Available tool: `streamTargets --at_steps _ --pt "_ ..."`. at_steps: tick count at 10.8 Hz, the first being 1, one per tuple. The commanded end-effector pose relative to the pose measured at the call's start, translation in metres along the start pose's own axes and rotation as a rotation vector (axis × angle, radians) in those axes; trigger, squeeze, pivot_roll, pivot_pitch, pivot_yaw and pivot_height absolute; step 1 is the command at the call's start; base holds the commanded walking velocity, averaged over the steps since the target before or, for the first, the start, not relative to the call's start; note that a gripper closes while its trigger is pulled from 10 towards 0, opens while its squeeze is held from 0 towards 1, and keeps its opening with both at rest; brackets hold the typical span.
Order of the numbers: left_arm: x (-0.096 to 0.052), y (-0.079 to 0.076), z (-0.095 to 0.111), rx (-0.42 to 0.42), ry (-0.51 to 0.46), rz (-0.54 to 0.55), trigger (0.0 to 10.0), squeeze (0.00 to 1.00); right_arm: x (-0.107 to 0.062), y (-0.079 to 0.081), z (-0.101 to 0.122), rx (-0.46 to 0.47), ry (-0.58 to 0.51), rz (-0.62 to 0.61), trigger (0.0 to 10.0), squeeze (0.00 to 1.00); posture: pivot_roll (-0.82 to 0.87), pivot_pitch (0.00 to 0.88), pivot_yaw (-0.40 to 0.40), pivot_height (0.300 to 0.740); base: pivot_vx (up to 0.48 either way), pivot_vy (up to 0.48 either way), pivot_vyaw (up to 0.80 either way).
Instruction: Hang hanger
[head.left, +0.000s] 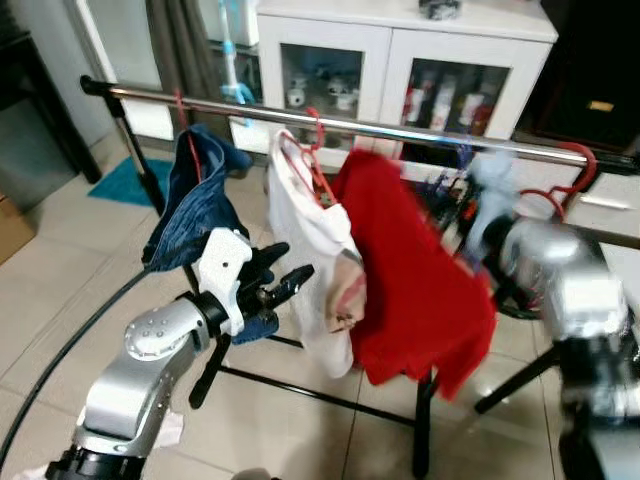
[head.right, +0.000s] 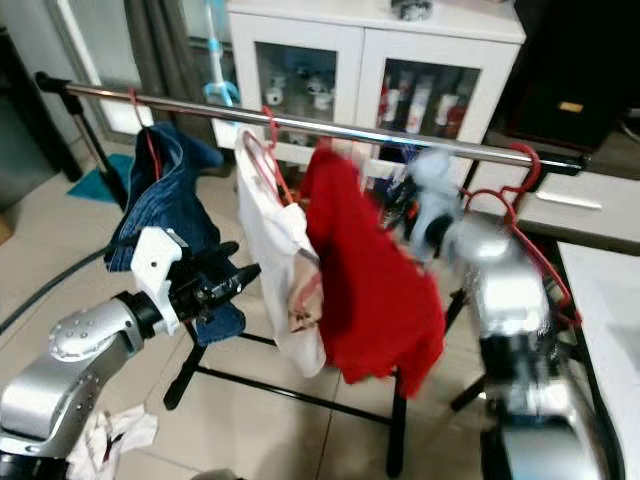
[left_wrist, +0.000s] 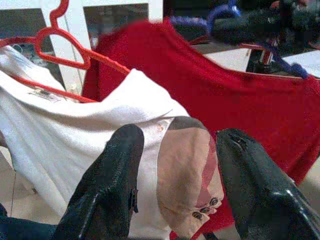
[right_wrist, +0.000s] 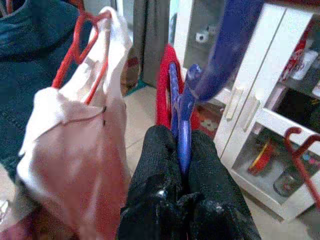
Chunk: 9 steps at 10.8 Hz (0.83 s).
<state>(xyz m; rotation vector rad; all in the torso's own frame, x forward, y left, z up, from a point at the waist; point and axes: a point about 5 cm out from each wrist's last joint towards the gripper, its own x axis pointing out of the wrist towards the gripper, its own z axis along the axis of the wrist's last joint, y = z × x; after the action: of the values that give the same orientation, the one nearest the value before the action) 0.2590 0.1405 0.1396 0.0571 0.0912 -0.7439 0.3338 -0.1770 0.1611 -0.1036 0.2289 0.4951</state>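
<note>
A red shirt (head.left: 410, 280) hangs from a blue hanger (right_wrist: 185, 115) just under the metal rail (head.left: 420, 132). My right gripper (right_wrist: 181, 150) is shut on the blue hanger's neck, with the hook rising above the fingers; in the eye views this hand is blurred beside the rail. To the left of the red shirt a white shirt (head.left: 310, 250) hangs on a red hanger (left_wrist: 65, 47). My left gripper (head.left: 290, 278) stands open close to the white shirt, with nothing between its fingers (left_wrist: 107, 185).
A blue denim garment (head.left: 195, 200) hangs at the rail's left end and an empty red hanger (head.left: 570, 175) at its right end. A white glass-door cabinet (head.left: 400, 60) stands behind. The rack's black legs (head.left: 420, 400) spread on the tiled floor, where a white cloth (head.right: 115, 435) lies.
</note>
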Motion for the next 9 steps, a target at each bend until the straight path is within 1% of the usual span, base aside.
streamTargets --at_steps 1,2,3,4,6,9 --pt "-0.001 0.001 -0.002 0.003 0.006 0.017 10.0 0.00 -0.001 0.011 0.006 -0.017 -0.059 0.008 0.0 0.00 -0.02 0.000 0.003 0.740 0.000 0.000 0.00" --pt "-0.001 0.000 -0.003 0.002 0.006 0.021 10.0 0.00 -0.005 0.023 -0.004 0.037 -0.084 -0.006 0.0 0.00 -0.02 0.000 0.001 0.740 0.000 0.000 0.00" --pt "-0.001 0.000 -0.003 0.002 0.005 0.023 10.0 0.00 -0.006 0.026 -0.006 0.046 -0.083 -0.009 0.0 0.00 -0.02 0.000 -0.003 0.740 0.000 0.000 0.00" --pt "-0.001 0.000 -0.003 0.004 -0.002 0.025 10.0 0.00 -0.010 0.033 -0.014 0.056 -0.048 -0.012 0.0 0.00 -0.02 0.000 -0.003 0.740 0.000 0.000 0.00" --pt "-0.001 0.000 -0.003 0.004 -0.007 0.028 10.0 0.00 -0.010 0.038 -0.020 0.060 -0.024 -0.015 0.0 0.00 -0.01 0.000 -0.017 0.740 0.000 0.000 0.00" --pt "-0.002 0.000 -0.004 0.000 -0.006 0.039 10.0 0.00 -0.012 0.040 -0.025 0.054 0.002 -0.023 0.0 0.00 -0.02 0.000 -0.014 0.740 0.000 0.000 0.00"
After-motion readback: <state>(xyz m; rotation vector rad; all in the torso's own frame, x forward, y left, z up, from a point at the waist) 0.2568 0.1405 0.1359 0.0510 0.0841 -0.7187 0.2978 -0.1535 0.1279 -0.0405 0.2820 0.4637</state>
